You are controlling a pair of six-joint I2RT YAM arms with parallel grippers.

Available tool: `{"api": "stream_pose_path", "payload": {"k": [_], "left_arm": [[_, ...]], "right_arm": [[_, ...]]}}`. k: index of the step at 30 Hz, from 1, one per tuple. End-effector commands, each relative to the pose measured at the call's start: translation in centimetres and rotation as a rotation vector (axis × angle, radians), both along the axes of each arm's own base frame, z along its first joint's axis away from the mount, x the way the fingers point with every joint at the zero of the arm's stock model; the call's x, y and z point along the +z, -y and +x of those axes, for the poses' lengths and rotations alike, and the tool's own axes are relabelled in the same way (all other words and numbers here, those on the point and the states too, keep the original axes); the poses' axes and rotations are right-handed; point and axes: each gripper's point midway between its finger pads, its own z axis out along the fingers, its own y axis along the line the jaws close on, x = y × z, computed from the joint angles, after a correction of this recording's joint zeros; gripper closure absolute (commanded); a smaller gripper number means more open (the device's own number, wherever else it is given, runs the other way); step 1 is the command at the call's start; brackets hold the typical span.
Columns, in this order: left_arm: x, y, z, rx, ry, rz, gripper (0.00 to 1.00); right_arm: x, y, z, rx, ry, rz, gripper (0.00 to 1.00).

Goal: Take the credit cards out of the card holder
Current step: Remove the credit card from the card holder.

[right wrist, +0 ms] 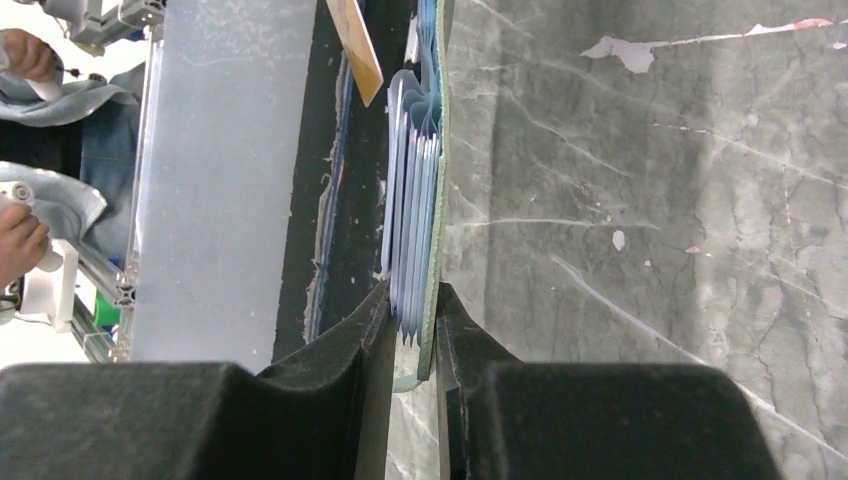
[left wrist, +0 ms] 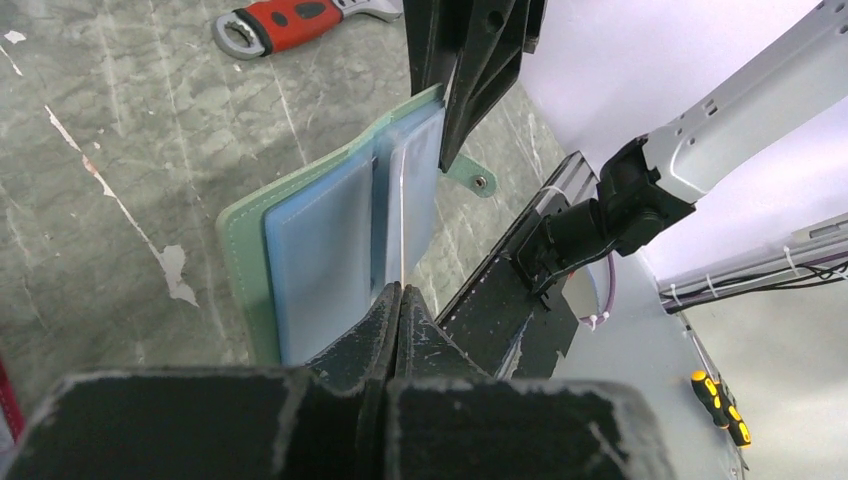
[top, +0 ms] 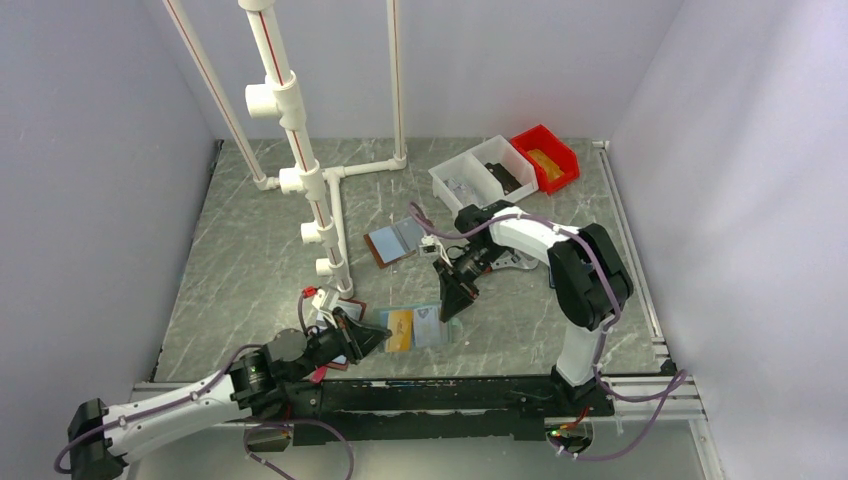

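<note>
The card holder (top: 428, 326), with mint-green edges and blue-grey sleeves, lies open near the table's front edge. A tan credit card (top: 399, 330) sticks out of its left side. My left gripper (top: 378, 338) is shut on that card's near edge. In the left wrist view the card (left wrist: 402, 225) shows edge-on, running from the closed jaws (left wrist: 401, 290) into the holder (left wrist: 320, 240). My right gripper (top: 452, 303) is shut on the holder's right edge. The right wrist view shows the gripper (right wrist: 412, 290) clamping the sleeves and green cover (right wrist: 418, 200), with the tan card (right wrist: 358, 45) beyond. No dark brown card shows.
A brown-edged folder (top: 393, 242) lies mid-table. A maroon-edged folder (top: 346, 306) lies beside my left gripper. A white PVC pipe frame (top: 300, 180) stands at the left. A white bin (top: 485, 172) and a red bin (top: 545, 157) sit at the back right. A red-handled tool (left wrist: 290, 20) lies beyond the holder.
</note>
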Motion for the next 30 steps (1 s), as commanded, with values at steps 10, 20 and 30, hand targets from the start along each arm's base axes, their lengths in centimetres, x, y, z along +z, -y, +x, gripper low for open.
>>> {"api": "stream_pose_path", "payload": {"k": [10,20,30], "left_arm": [[2.1,-0.1,0.0,0.001,0.007,-0.007,1.00],[3.4,0.1,-0.4,-0.024,0.024,-0.024,1.00],[4.3,1.0,-0.7,-0.058,0.044,-0.084,1.00]], "right_arm": [[-1.6,0.9,2.2,-0.042,0.034,-0.051,1.00],[-3.3,2.8,3.9,-0.073,0.122,-0.184,0.85],[-1.4,5.5,7.6,-0.220,0.314,-0.242,0.47]]}}
